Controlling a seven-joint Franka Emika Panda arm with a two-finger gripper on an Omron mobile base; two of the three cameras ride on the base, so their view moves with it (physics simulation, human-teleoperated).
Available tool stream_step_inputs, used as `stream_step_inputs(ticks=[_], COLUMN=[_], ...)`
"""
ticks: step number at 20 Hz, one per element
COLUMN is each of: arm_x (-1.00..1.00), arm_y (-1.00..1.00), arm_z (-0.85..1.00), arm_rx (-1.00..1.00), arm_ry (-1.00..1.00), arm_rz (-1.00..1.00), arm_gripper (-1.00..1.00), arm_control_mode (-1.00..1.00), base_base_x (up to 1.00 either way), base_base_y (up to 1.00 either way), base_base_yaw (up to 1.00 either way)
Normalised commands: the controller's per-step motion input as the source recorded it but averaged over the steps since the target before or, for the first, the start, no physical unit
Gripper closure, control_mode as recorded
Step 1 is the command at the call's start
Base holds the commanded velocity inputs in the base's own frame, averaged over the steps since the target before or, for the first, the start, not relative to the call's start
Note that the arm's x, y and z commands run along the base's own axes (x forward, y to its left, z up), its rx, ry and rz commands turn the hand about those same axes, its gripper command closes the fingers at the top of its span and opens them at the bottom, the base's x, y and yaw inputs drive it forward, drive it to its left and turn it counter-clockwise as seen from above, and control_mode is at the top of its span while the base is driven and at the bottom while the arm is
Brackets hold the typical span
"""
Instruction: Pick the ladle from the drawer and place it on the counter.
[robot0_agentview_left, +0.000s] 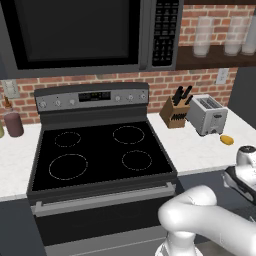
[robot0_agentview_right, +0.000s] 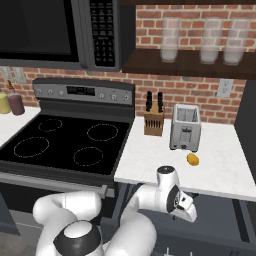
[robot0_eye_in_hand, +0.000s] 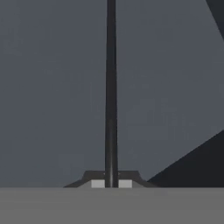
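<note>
Below the counter (robot0_agentview_right: 150, 165) edge | jaws pinch thin dark bar (robot0_eye_in_hand: 111, 87) | ladle unseen

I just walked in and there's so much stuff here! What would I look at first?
Probably the big black glass stovetop with its four ring burners, under the dark microwave on the brick wall. Next, the white robot arm bending down below the front edge of the white counter, right of the stove. On that counter stand a silver toaster, a wooden knife block and a small yellow lemon-like fruit.
</note>
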Motion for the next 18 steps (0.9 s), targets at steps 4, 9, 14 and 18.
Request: stream_step_inputs(ticks=[4, 9, 14, 18], arm_x=[-0.74, -0.74, -0.39, -0.42], arm_y=[-0.29, -0.35, -0.16, -0.06], arm_z=[0.23, 0.33, 0.83, 0.89], arm_rx=[0.02, 0.02, 0.00, 0.00], arm_ry=[0.02, 0.01, 0.18, 0.23], arm_rz=[0.00, 0.00, 0.00, -0.02], arm_gripper=[1.00, 1.00, 1.00, 1.00], arm_control_mode=[-1.00, -1.00, -1.00, -1.00], base_base_x=[0.00, 0.00, 0.00, 0.00], base_base_y=[0.00, 0.00, 0.00, 0.00], base_base_yaw=[0.00, 0.00, 0.00, 0.00])
